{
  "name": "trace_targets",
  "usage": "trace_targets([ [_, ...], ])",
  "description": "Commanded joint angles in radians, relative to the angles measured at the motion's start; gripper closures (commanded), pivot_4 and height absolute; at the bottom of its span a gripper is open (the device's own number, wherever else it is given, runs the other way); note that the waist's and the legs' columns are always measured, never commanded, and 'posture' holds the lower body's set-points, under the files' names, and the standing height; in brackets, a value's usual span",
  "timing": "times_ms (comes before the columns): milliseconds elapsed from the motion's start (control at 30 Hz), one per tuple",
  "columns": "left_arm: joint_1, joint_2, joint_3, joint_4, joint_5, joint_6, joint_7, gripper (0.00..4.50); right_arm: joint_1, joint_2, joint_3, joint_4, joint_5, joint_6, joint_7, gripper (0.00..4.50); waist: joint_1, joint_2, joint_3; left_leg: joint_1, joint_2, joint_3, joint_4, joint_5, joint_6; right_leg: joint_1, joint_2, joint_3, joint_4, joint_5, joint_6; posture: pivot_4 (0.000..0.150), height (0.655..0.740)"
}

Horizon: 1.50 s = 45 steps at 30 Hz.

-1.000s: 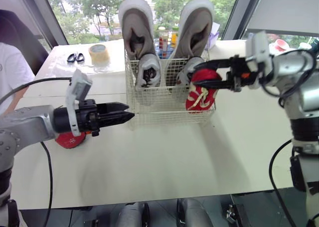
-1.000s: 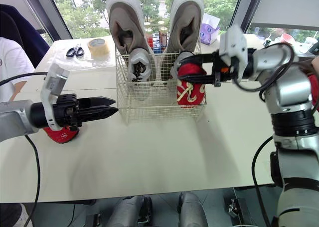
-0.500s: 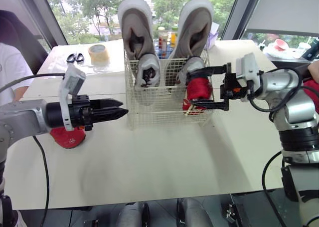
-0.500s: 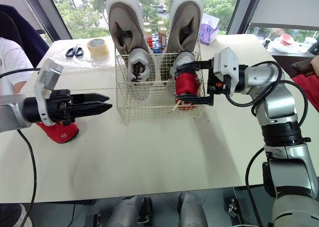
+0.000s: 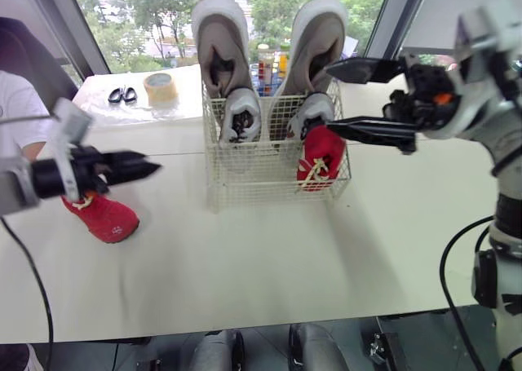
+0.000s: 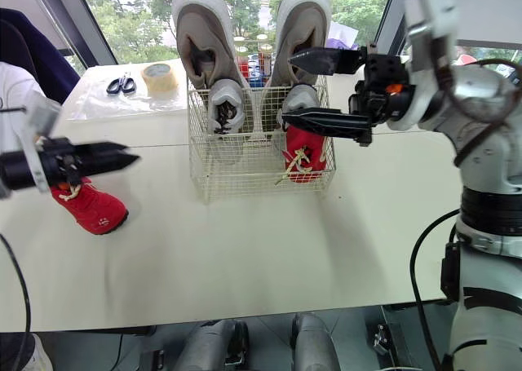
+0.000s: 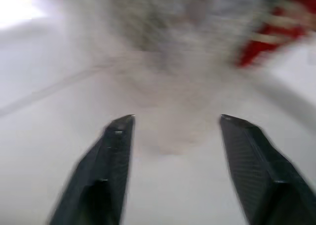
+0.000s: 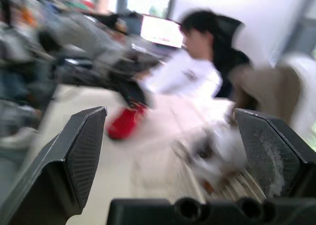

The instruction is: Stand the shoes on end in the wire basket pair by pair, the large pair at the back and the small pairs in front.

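Basket (image 5: 245, 183): one more shoe in it than a second ago. Large grey pair (image 5: 218, 41) stands on end at the back, small grey pair (image 5: 242, 114) just in front of it. The red shoe (image 5: 320, 155) you had over the front right corner is now inside, toe up against the front wire, laces facing out. It looks roughly upright, but I can't tell if it leans.

Right gripper (image 5: 330, 96) has let go and lifted. It hangs above the basket's right side, fingers spread wide, nothing in them.

Left gripper (image 5: 149, 168) has pulled back from the basket toward your left. Wrist view shows its fingers well apart and empty. It sits just above the second red shoe (image 5: 104, 216), which lies on its side on the table (image 5: 269, 273), well apart from the basket.

My read: two pairs done, the third half in. That second red shoe is the last one, and the left arm is nearest to it. The free slot looks to be front left, beside the first red one.

Around:
- Person (image 5: 16, 110) at the table's left edge, near the left arm's swing.
- Bottles (image 5: 269, 64) behind the basket, out of the way.
- Tape roll (image 5: 162, 86) and scissors (image 5: 123, 94) at the far left, clear of the path.

In the way: the basket's front wire, so the shoe has to go over the top. Watch the laces on the mesh.
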<state>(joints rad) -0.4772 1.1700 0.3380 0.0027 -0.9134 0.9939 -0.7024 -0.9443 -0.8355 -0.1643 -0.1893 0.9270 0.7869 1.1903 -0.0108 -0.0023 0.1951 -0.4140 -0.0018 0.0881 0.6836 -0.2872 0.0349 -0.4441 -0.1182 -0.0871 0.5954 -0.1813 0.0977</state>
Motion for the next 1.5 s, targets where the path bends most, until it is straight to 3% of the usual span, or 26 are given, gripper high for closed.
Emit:
trace_targets([
  [33, -0.163, 0.058, -0.044, 0.183, 0.202, 0.004, 0.171, 0.05, 0.039, -0.086, 0.033, -0.125, 0.058, 0.094, 0.066, 0.0, 0.003, -0.001, 0.0, 0.0, 0.0, 0.0, 0.0, 0.0, 0.0, 0.0, 0.0, 0.0, 0.0, 0.0, 0.0, 0.15, 0.74],
  [200, -0.464, 0.045, -0.173, 0.473, 0.387, 0.293, 0.357, 0.05, 0.222, -0.276, 0.151, -0.254, -0.089, -0.002, 0.266, 0.0, 0.023, -0.004, -0.002, 0.0, -0.002, 0.002, 0.001, -0.004, 0.007, 0.002, -0.001, 0.0, 0.0, 0.0, 0.001, 0.15, 0.74],
  [300, -0.522, -0.021, -0.079, 0.535, 0.463, 0.459, 0.508, 0.05, 0.306, -0.315, 0.195, -0.24, -0.157, -0.044, 0.294, 0.0, 0.023, -0.005, -0.002, 0.0, -0.002, 0.004, 0.001, -0.003, 0.006, 0.002, -0.001, 0.001, 0.001, 0.0, 0.002, 0.15, 0.74],
  [400, -0.517, -0.081, 0.07, 0.492, 0.528, 0.601, 0.6, 0.05, 0.292, -0.299, 0.191, -0.232, -0.143, -0.031, 0.288, 0.0, 0.022, -0.011, 0.0, 0.0, -0.001, 0.004, 0.002, -0.002, 0.004, 0.001, -0.001, 0.001, 0.002, 0.0, 0.002, 0.15, 0.74],
  [467, -0.486, -0.101, 0.11, 0.464, 0.511, 0.621, 0.623, 0.05, 0.271, -0.291, 0.195, -0.226, -0.13, -0.017, 0.294, 0.0, 0.017, -0.016, 0.0, 0.0, -0.001, 0.003, 0.002, -0.001, 0.003, 0.001, -0.001, 0.001, 0.002, 0.0, 0.002, 0.15, 0.74],
  [833, -0.355, -0.252, 0.277, 0.442, 0.429, 0.621, 0.788, 0.05, 0.225, -0.277, 0.213, -0.207, -0.127, 0.031, 0.3, 0.0, 0.024, -0.018, -0.001, 0.002, -0.001, 0.001, 0.002, -0.002, -0.004, 0.001, -0.004, 0.001, 0.002, 0.0, 0.0, 0.15, 0.74],
  [1000, -0.387, -0.325, 0.272, 0.495, 0.488, 0.621, 0.792, 0.05, 0.241, -0.275, 0.202, -0.228, -0.127, 0.044, 0.27, 0.0, 0.025, -0.018, -0.001, 0.002, -0.002, 0.002, 0.002, -0.002, -0.005, 0.001, -0.007, 0.001, 0.002, 0.001, 0.0, 0.15, 0.74],
  [1100, -0.382, -0.35, 0.244, 0.53, 0.519, 0.62, 0.767, 0.81, 0.251, -0.279, 0.189, -0.24, -0.119, 0.056, 0.247, 0.0, 0.023, -0.018, -0.001, 0.002, -0.002, 0.002, 0.002, -0.002, -0.005, 0.001, -0.006, 0.001, 0.002, 0.001, 0.0, 0.15, 0.74],
  [1300, -0.386, -0.35, 0.237, 0.534, 0.553, 0.621, 0.743, 3.89, 0.272, -0.285, 0.159, -0.25, -0.103, 0.079, 0.209, 0.0, 0.021, -0.017, -0.002, 0.004, -0.002, 0.003, 0.001, -0.002, -0.005, 0.001, -0.007, 0.001, 0.003, 0.001, 0.0, 0.15, 0.74],
  [1333, -0.397, -0.346, 0.245, 0.532, 0.56, 0.621, 0.741, 4.23, 0.273, -0.285, 0.156, -0.249, -0.102, 0.082, 0.206, 0.0, 0.022, -0.017, -0.002, 0.004, -0.002, 0.003, 0.001, -0.002, -0.005, 0.001, -0.007, 0.001, 0.003, 0.001, 0.0, 0.15, 0.74],
  [1400, -0.438, -0.339, 0.27, 0.502, 0.567, 0.62, 0.732, 4.44, 0.273, -0.285, 0.153, -0.238, -0.105, 0.082, 0.203, 0.0, 0.023, -0.017, -0.002, 0.004, -0.002, 0.003, 0.001, -0.002, -0.005, 0.001, -0.007, 0.001, 0.003, 0.001, 0.0, 0.15, 0.74],
  [1500, -0.426, -0.328, 0.184, 0.208, 0.455, 0.448, 0.545, 4.44, 0.241, -0.267, 0.158, -0.198, -0.114, 0.084, 0.183, 0.0, 0.024, -0.02, 0.0, 0.003, -0.001, 0.003, 0.001, -0.002, -0.005, 0.0, -0.007, 0.001, 0.003, 0.001, 0.0, 0.15, 0.74],
])
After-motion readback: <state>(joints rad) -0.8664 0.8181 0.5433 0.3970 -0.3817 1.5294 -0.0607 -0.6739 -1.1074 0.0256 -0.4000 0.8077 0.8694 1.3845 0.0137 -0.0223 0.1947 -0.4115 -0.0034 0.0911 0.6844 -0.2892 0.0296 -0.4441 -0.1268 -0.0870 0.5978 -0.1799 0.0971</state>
